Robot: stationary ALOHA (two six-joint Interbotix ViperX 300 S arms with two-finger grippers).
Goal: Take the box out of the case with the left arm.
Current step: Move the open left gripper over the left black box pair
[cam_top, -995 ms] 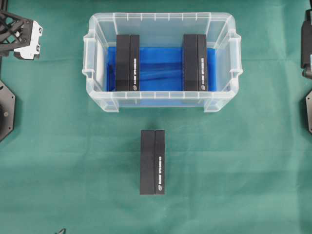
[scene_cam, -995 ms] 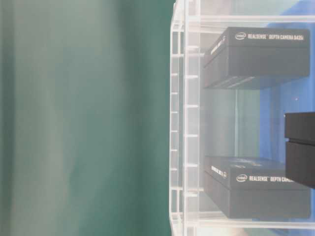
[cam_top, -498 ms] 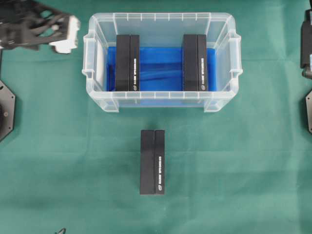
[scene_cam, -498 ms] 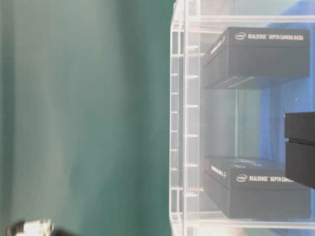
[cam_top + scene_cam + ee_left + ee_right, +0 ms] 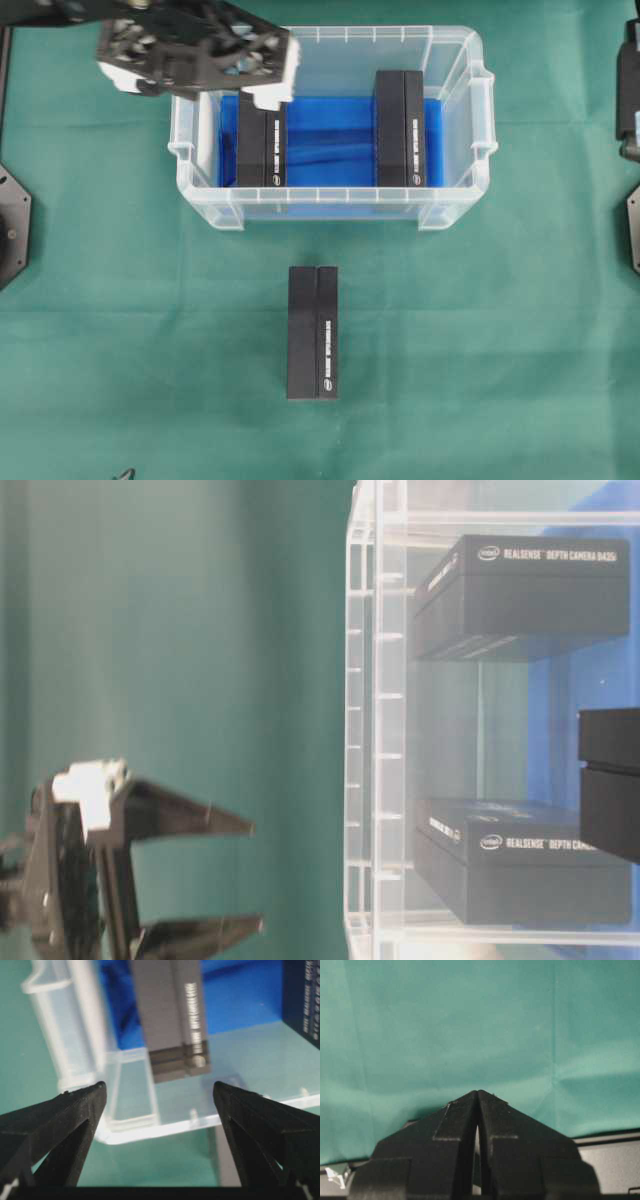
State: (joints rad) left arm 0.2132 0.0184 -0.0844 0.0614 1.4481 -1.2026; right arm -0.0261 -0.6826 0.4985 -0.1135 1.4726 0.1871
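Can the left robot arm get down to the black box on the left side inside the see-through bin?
Probably yes. The left hand hangs open over the bin, just above that box. The bin has no lid, nothing lies on the box, and there is free space on both its sides for the fingers.

Box (image 5: 530, 595) reads "intel REALSENSE DEPTH CAMERA D435i".

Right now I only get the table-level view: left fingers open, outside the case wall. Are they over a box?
Observer: Overhead, the left gripper hangs over the top-left corner of the case, covering one end of the left box.
Operator: Dark block at my right edge, inside?
Observer: No. It's a third box lying on the green cloth outside the case.
Operator: Right arm?
Observer: Its wrist view shows the right gripper shut over bare cloth.
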